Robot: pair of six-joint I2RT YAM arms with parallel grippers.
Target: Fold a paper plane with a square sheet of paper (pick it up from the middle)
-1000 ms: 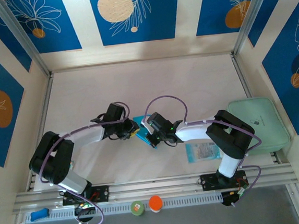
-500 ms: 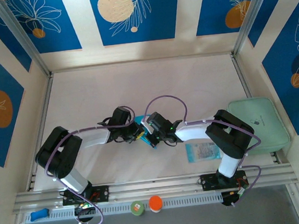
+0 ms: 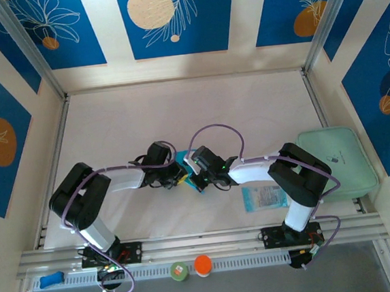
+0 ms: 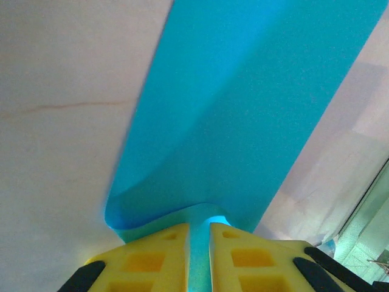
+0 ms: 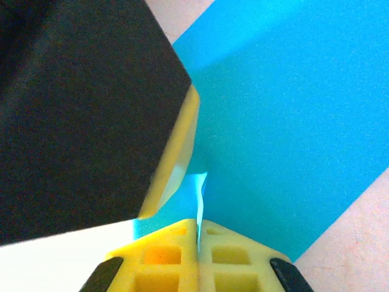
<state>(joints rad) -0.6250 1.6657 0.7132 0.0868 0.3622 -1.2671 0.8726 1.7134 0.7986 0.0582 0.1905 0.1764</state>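
Wrist views show the left tool (image 4: 199,234) still part open around the paper and the right tool (image 5: 199,230) pinching it. Overhead, the meeting tools mostly cover the paper.

I'm seeing a white-shelled left arm (image 3: 119,180) and right arm (image 3: 252,172) with fat black joint housings and thin purple cables (image 3: 214,128) looped along both. Small green LED (image 3: 218,166) on right wrist. Left gripper (image 4: 199,230) and right gripper (image 5: 198,225): yellow moulded fingers, square pockets, black trim.
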